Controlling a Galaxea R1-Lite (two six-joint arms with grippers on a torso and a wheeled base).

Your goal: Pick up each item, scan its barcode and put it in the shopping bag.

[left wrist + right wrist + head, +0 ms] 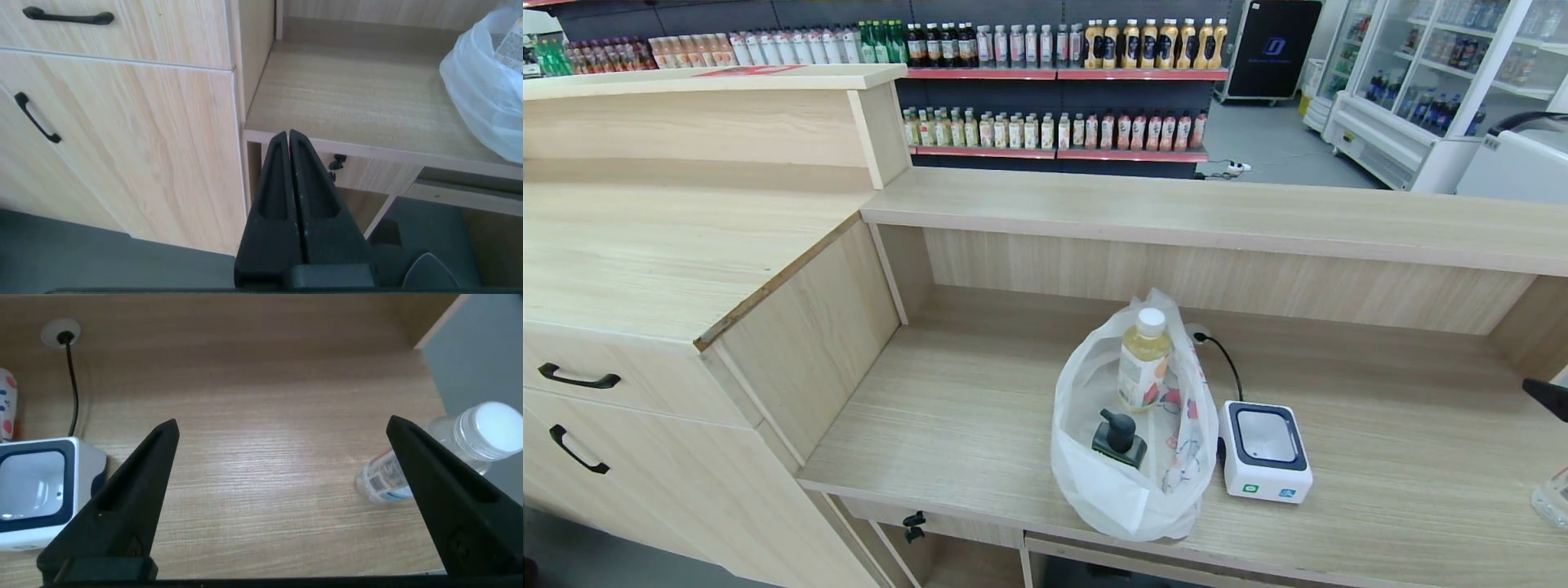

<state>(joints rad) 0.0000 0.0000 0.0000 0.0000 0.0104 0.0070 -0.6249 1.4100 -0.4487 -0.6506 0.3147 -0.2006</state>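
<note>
Bag (1094,482) hugs counter (947,425) front edge, scanner (1266,457) beside, clear bottle (1553,495) far rt.

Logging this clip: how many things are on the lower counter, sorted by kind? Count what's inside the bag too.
Shopping bag: 1
Scanner: 1
Pump bottle, in the bag: 1
White-capped bottles: 2, the yellow bottle in the bag and the clear bottle on the counter
Total: 5

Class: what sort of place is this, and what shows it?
Probably a shop checkout: a barcode scanner and shopping bag on the counter, shelves of bottled drinks behind.
</note>
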